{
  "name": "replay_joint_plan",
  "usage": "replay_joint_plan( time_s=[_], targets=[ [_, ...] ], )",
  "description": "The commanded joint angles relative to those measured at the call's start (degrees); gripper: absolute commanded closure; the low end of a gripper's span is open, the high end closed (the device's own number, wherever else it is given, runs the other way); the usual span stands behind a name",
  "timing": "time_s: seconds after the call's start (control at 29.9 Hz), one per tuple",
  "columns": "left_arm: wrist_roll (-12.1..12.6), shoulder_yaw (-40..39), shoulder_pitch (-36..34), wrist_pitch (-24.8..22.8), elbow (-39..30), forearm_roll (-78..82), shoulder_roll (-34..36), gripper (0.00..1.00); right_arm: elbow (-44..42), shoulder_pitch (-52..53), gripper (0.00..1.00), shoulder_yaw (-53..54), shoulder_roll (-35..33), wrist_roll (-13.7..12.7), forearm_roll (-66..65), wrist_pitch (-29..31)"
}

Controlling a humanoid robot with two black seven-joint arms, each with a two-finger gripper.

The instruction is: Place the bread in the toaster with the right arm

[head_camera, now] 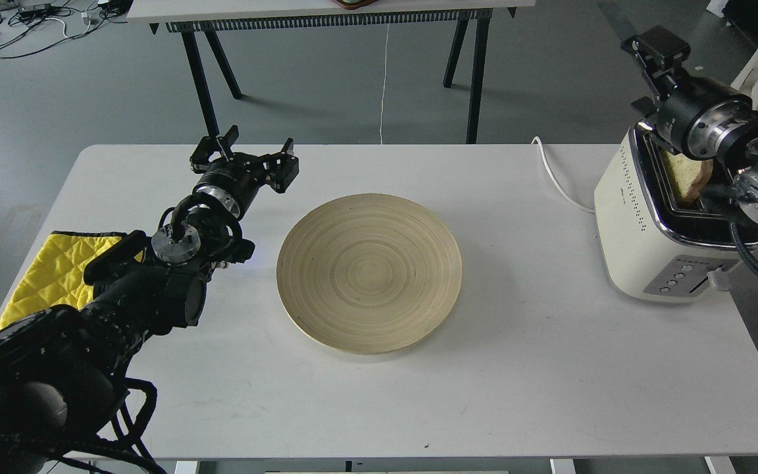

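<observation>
Right now the bread point(687, 176) sits partway down in a slot of the toaster point(642, 230), its top poking out. The right gripper point(658, 49) hangs above the toaster; its fingers are open, not clenched. The left gripper point(244, 155) is spread wide, released, beside the wooden plate point(369, 273).

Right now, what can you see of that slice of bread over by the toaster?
The bread is a pale tan slice with a darker brown crust, soft-looking. It stands tilted in a black slot of the cream-white toaster, its upper part still sticking out above the chrome top. My right arm hides part of it. The right end effector does not touch it.
</observation>
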Motion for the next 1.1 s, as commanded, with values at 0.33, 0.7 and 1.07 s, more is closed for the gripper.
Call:
replay_joint_plan(
  time_s=[0.33,0.7,1.07],
  targets=[
    [0.0,0.0,0.0,0.0,0.0,0.0,0.0,0.0,-13.5,-19.5,0.01,33.4,19.0,6.4,4.0,16.9],
    [0.0,0.0,0.0,0.0,0.0,-0.1,0.0,0.0,-31.1,-24.7,0.01,33.5,27.6,9.9,3.7,42.1],
    [0.0,0.0,0.0,0.0,0.0,0.0,0.0,0.0,-37.7,-30.0,0.01,33.4,32.2,11.3,3.5,47.1]
  ],
)
